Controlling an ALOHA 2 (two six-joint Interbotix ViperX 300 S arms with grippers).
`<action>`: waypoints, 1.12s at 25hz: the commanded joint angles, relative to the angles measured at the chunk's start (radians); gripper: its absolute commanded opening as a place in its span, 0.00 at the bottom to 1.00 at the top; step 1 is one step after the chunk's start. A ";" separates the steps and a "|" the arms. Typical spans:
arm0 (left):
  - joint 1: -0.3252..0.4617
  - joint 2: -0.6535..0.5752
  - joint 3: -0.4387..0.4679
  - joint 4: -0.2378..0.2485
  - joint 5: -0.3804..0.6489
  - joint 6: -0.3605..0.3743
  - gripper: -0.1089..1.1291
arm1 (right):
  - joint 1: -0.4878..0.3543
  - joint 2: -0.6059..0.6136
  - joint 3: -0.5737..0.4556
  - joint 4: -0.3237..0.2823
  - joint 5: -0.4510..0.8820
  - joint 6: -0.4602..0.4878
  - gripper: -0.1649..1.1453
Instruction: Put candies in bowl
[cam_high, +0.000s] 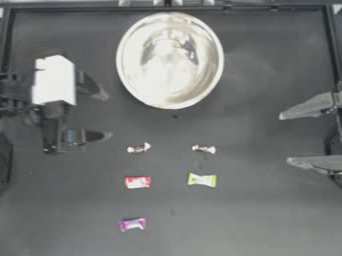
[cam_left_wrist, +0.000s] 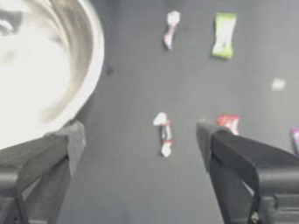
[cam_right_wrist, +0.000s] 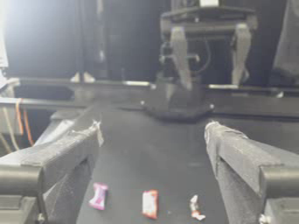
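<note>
The silver bowl (cam_high: 169, 60) sits at the far middle of the table and holds nothing I can see. Several candies lie nearer: two white-and-red twists (cam_high: 138, 148) (cam_high: 204, 149), a red one (cam_high: 137, 182), a yellow-green one (cam_high: 202, 180) and a purple packet (cam_high: 132, 224). My left gripper (cam_high: 101, 114) stands open at the left, short of the nearest twist (cam_left_wrist: 165, 133), with the bowl's rim (cam_left_wrist: 88, 83) beside one finger. My right gripper (cam_high: 288, 136) is open at the right edge, well clear of the candies.
The right wrist view looks across the table past the purple packet (cam_right_wrist: 99, 195), the red candy (cam_right_wrist: 150, 203) and a twist (cam_right_wrist: 196, 208) to the left arm (cam_right_wrist: 204, 57) beyond. Dark bare table (cam_high: 260, 215) surrounds the candies.
</note>
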 joint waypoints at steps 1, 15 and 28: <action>-0.011 0.066 -0.057 -0.002 0.018 0.008 0.92 | 0.000 0.015 -0.011 0.003 -0.005 0.002 0.89; -0.058 0.279 -0.109 -0.003 0.023 0.011 0.92 | 0.000 0.025 -0.008 0.006 -0.005 0.002 0.89; -0.077 0.430 -0.140 0.000 -0.008 0.014 0.92 | -0.002 0.028 -0.011 0.008 -0.005 0.002 0.89</action>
